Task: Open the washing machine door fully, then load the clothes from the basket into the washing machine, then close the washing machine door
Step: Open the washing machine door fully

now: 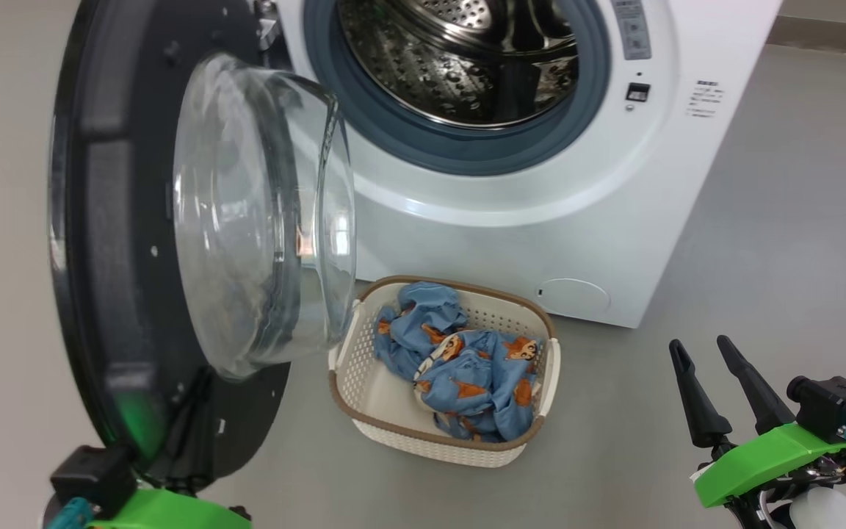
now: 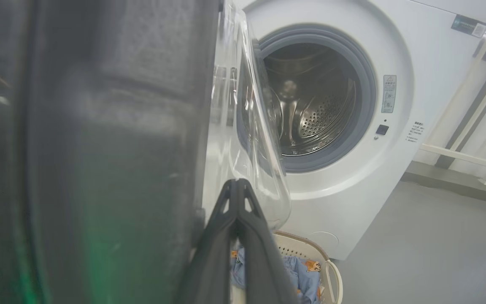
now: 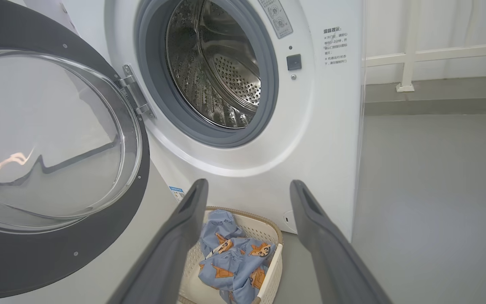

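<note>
The washing machine [image 1: 540, 242] stands ahead with its steel drum [image 1: 460, 59] exposed. The washing machine door [image 1: 107, 220] hangs swung out to the left, its black rim edge-on and its glass dome [image 1: 247, 220] facing the basket. The basket [image 1: 353, 367] sits on the floor below the opening, holding the light-blue clothes [image 1: 467, 367]. My left gripper [image 2: 237, 183] is shut with nothing between its fingers, close beside the door's [image 2: 99, 147] inner rim; whether it touches is unclear. My right gripper [image 1: 702, 349] stands open and empty, right of the basket. In the right wrist view, the right gripper [image 3: 248, 185] frames the clothes [image 3: 230, 261].
Grey floor [image 1: 761, 257] stretches to the right of the machine and basket. A white railing [image 3: 407, 55] runs along the wall behind the machine's right side. The open door blocks the space left of the basket.
</note>
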Controlling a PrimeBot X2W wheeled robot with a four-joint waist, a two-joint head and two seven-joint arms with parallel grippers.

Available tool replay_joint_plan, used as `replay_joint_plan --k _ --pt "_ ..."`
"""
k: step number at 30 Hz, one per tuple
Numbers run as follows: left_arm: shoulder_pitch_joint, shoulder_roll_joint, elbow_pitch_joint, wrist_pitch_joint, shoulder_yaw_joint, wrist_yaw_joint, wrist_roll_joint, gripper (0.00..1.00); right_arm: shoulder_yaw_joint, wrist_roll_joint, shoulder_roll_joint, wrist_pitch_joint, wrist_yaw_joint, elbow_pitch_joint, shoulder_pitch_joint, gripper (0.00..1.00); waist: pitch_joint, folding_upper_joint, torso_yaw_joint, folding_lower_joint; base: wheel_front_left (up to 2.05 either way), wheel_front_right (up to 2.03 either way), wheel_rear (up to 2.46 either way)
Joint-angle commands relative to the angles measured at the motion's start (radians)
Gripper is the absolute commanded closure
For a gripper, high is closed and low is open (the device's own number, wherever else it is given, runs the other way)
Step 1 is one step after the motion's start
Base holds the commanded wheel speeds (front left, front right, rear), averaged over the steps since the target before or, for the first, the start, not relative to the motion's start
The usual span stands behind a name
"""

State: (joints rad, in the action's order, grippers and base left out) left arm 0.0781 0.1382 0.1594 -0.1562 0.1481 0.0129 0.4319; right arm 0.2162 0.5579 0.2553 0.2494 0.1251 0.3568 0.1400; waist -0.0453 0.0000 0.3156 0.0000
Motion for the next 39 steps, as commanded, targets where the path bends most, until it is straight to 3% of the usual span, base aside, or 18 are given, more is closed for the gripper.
replay_joint_plan --k 1,20,39 --pt "0.044 0.034 -0.017 0.001 -0.059 0.019 0.009 1.0 0.012 -0.001 0.017 0.012 0.006 -0.019 0.037 0.0 -0.007 0.0 0.018 0.0 0.0 0.0 0.0" --pt "0.201 0.124 0.135 0.028 -0.122 -0.002 0.054 1.0 0.028 -0.001 0.027 0.012 0.006 -0.017 0.059 0.0 -0.057 0.0 0.139 0.0 0.0 0.0 0.0" --pt "0.438 0.226 0.49 0.005 -0.179 -0.058 0.109 1.0 0.01 -0.008 0.036 0.012 0.006 -0.02 0.095 0.0 -0.131 0.0 0.196 0.0 0.0 0.0 0.0"
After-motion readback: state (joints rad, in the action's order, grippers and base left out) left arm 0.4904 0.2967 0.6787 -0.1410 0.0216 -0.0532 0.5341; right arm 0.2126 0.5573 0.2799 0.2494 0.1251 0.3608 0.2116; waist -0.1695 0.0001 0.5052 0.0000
